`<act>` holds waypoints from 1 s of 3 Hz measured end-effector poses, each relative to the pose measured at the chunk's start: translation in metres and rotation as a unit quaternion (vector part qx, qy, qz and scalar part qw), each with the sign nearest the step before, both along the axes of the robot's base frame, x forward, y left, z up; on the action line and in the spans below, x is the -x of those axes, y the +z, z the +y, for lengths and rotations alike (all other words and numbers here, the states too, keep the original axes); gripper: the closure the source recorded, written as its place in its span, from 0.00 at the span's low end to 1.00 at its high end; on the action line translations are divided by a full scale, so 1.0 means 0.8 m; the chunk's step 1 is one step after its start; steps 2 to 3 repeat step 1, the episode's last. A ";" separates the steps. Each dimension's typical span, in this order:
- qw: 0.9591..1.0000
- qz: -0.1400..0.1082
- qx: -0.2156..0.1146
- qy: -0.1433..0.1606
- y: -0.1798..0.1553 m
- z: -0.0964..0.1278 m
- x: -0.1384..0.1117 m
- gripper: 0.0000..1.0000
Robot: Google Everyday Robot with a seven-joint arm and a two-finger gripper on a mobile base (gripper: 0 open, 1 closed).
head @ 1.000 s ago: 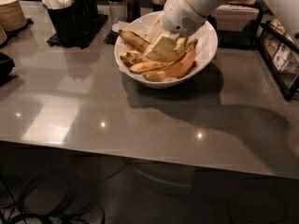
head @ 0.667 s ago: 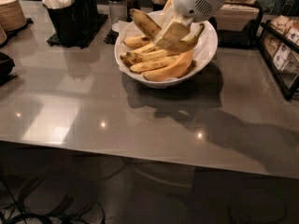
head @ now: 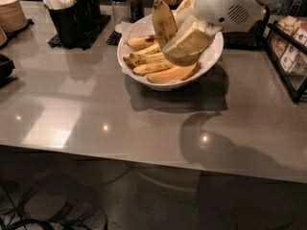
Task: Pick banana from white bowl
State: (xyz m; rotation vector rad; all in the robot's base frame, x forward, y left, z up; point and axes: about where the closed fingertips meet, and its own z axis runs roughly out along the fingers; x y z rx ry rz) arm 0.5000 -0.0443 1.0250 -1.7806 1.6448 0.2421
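The long curved yellow banana with brown freckles [head: 163, 23] stood nearly upright, its dark tip pointing up and leaning a little to the left. Its long axis ran steeply down toward the two-finger pincer [head: 178, 51] on the white arm. The pincer was pressed together on the banana's lower end, so the fruit rose up and to the left from the grip. A broad beige finger [head: 192, 41] covered that lower end, and how deep the hold went could not be made out.

Banana and pincer hung above the middle of the large round glossy white bowl [head: 122, 47], which sat on the grey surface [head: 96, 119]. The held fruit looked clear of the other bananas [head: 148, 63] lying in the bowl, though its hidden end was near them.

Judging by this, the lift was mostly done. A straight rise would carry the fruit clear of the rim, though its free upper length could swing.
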 end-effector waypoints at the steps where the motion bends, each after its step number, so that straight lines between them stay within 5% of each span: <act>1: 0.999 -0.029 -0.037 -0.005 0.006 -0.017 0.006 1.00; 3: 0.999 -0.029 -0.037 -0.005 0.006 -0.017 0.006 1.00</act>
